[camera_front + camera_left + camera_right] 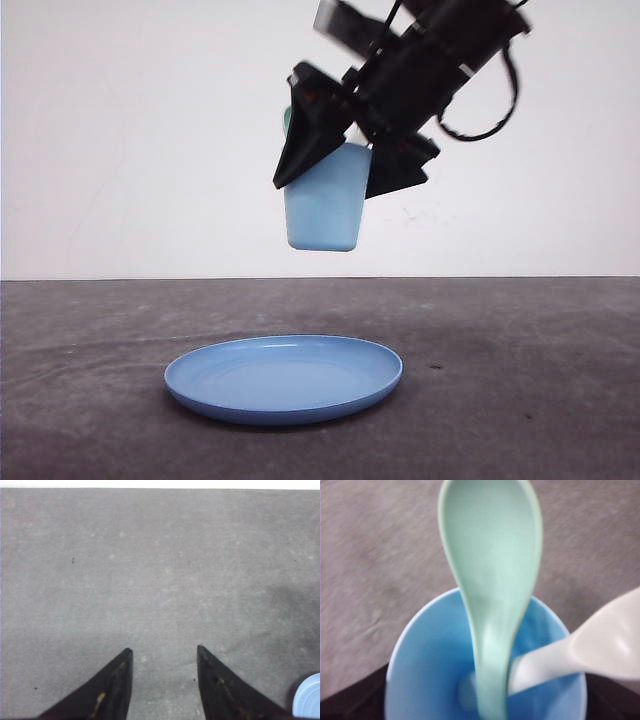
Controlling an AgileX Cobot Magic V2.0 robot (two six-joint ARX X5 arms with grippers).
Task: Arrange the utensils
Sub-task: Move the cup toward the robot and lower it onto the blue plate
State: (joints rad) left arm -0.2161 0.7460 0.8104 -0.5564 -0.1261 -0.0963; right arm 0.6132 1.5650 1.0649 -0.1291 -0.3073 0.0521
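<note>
Right hand [350,160] pinching light blue cup [323,205], aloft over plate [284,378]; two spoons [590,652] stand inside cup. Left hand [164,655] spread, above bench [160,570].

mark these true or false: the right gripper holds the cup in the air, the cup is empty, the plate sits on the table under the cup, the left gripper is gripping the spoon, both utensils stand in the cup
1. The right gripper holds the light blue cup in the air. True.
2. The cup is empty. False: the mint-green spoon and the white spoon are in it.
3. The blue plate sits on the table, roughly below the cup. True.
4. The left gripper is gripping the spoon. False: its fingers are spread with only bare table between them.
5. Both utensils stand with their handles down in the cup. True.
</note>
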